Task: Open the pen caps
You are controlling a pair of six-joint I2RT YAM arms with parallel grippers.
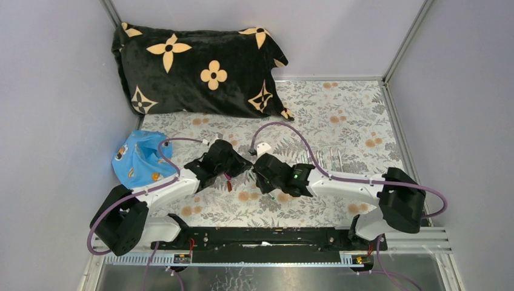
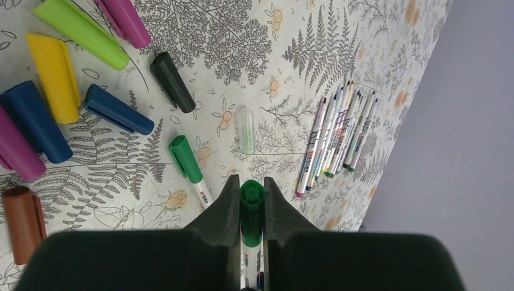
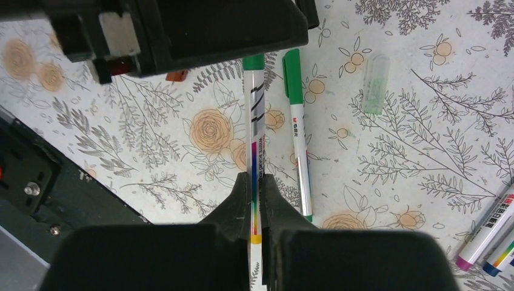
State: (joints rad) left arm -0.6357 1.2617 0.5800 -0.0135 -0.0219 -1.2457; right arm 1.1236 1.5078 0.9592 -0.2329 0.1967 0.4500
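Note:
One pen is held between both arms above the patterned table. My left gripper (image 2: 251, 182) is shut on its green cap (image 2: 251, 200), whose end faces the camera. My right gripper (image 3: 254, 179) is shut on the same pen's white barrel (image 3: 253, 121), which runs up to the left gripper's body. In the top view both grippers (image 1: 233, 163) (image 1: 260, 170) meet at the table's middle. A second green-capped pen (image 3: 297, 121) lies flat beside the held one. Several uncapped pens (image 2: 339, 136) lie in a row to the right.
Loose caps lie at the left: yellow (image 2: 54, 76), lime (image 2: 82, 30), magenta (image 2: 124, 21), black (image 2: 173, 82), blue (image 2: 118, 109), brown (image 2: 23, 221). A clear cap (image 2: 245, 130) lies ahead. A black pillow (image 1: 200, 70) and a blue cloth (image 1: 139, 160) sit at the back left.

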